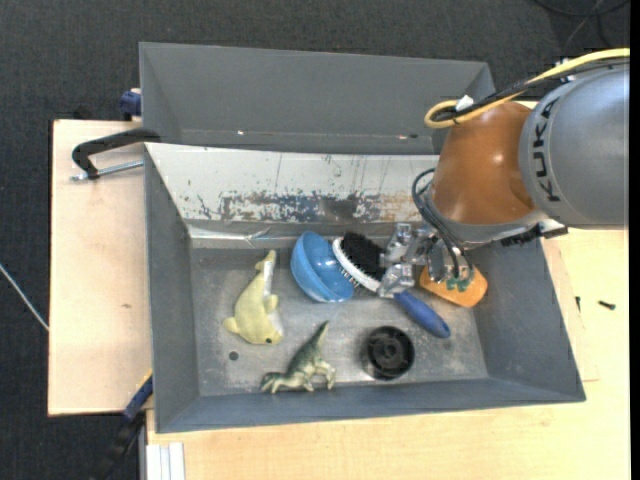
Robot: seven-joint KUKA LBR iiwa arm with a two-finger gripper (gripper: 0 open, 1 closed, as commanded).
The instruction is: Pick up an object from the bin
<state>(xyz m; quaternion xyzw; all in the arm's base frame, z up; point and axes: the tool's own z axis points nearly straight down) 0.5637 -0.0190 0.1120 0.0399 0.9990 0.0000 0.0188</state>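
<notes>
In my bin: blue bowl, brush, yellow toy, green dinosaur. The pincer sits at the brush; I can't tell its opening.

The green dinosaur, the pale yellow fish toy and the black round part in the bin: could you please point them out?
green dinosaur [301,371], camera view, on its body.
pale yellow fish toy [258,314], camera view, on its broad body.
black round part [387,353], camera view, on its top face.

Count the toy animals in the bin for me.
2: a pale yellow sea creature at the floor's left, and a green dinosaur by the front wall. The arm may hide more.
</notes>
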